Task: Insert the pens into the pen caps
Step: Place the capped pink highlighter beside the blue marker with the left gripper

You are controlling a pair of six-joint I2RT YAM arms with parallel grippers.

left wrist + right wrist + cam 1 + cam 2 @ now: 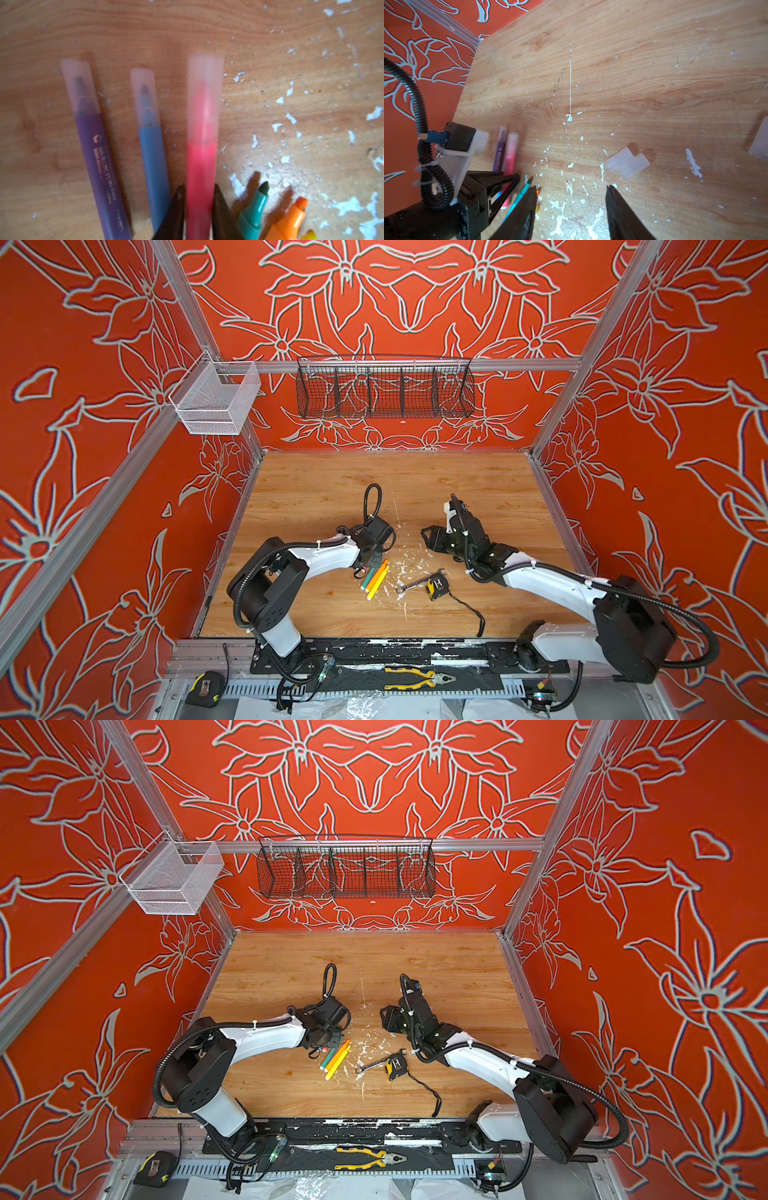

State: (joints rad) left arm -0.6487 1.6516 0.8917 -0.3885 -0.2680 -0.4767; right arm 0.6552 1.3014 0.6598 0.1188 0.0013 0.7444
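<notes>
In the left wrist view a purple pen (99, 166) and a blue pen (153, 170) lie capped on the wood. A pink pen (200, 166) with its clear cap (205, 93) sits blurred between the sharp fingers of my left gripper (198, 187), whose jaws stand slightly apart beside it. Green (255, 209), orange (291, 220) and yellow (309, 235) pens lie uncapped beside it. Both top views show them (376, 576) (336, 1058). My right gripper (571, 188) is open and empty above paint flecks. Two loose pen caps (627, 164) lie just beyond it, another (760, 143) farther off.
A silver wrench (413, 584) and a yellow tape measure (437, 585) with a black strap lie right of the pens. Pliers (419, 678) and another tape measure (205, 689) rest on the front rail. A black wire basket (384, 389) and a white one (216, 402) hang behind.
</notes>
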